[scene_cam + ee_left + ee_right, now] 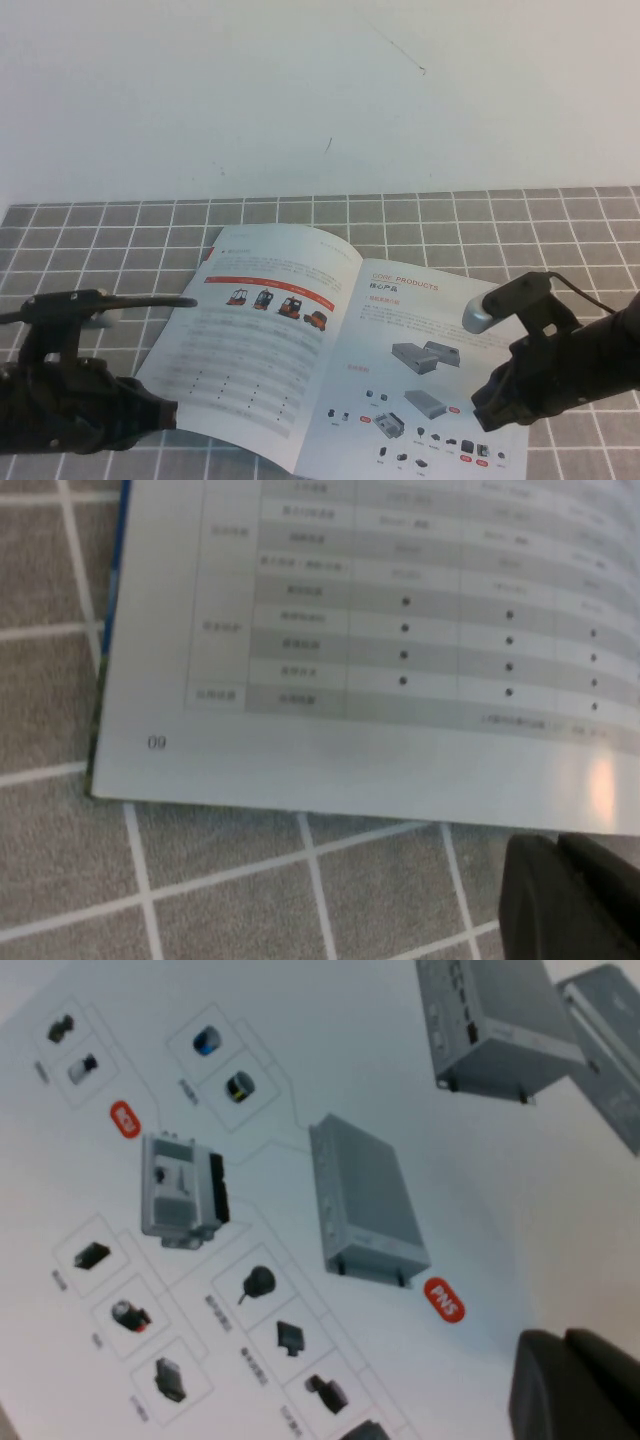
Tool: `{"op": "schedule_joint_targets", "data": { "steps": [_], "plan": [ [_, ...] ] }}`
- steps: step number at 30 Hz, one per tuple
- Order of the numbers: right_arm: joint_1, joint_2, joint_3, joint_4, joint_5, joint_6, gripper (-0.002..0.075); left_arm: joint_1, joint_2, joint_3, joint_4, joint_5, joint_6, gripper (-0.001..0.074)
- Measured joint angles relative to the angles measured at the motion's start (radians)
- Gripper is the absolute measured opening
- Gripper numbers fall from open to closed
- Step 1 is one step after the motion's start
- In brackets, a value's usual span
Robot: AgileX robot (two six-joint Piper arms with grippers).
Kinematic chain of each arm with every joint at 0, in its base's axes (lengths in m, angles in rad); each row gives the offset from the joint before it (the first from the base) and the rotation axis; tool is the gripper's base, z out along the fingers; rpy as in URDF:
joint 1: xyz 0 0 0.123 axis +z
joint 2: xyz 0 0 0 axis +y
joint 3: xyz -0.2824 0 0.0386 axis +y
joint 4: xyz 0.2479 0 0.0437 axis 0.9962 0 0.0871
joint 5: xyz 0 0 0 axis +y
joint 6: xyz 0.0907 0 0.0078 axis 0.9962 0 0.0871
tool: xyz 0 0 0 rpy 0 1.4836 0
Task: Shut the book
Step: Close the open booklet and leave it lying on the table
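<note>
**Thin pages may crease or slide when the catalogue is closed**

High view: the open product catalogue [330, 350] lies flat on the grey tiled worktop [100, 230], low in the centre. The left tool [165, 412] sits at lower left by the left page's outer edge. The right tool [488, 402] hangs over the right page at lower right. Neither visibly holds anything; how far open either is, I cannot tell.

Left wrist view: the left tool [570, 900], lower right, is just off page 09's bottom edge. Catching one sheet alone would likely curl it.

Right wrist view: the right tool [575, 1385], lower right, is close over the glossy page. Pressing there could drag the catalogue.
</note>
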Motion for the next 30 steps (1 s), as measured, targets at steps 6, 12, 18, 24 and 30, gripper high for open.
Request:
{"op": "schedule_joint_targets", "data": {
  "steps": [6,12,18,24,30],
  "plan": [
    [0.0,0.036,-0.006,0.002,-0.013,-0.02,-0.0003,-0.002,0.047,0.039,-0.026,-0.038,0.0,-0.0004],
    [0.0,0.047,-0.014,0.006,-0.007,-0.032,-0.0003,-0.002,0.058,0.032,-0.08,-0.217,0.0,-0.0004],
    [0.0,0.051,-0.02,-0.027,-0.001,-0.035,-0.0003,-0.002,0.118,-0.06,-0.073,-0.329,0.0,-0.0004],
    [0.0,0.051,-0.02,-0.036,0.001,-0.038,-0.0003,-0.002,0.281,-0.163,0.005,-0.376,0.013,-0.0004],
    [0.0,0.051,-0.02,-0.036,0.001,-0.038,-0.0003,-0.002,0.435,-0.203,0.032,-0.424,0.023,-0.0004]
  ]
}}
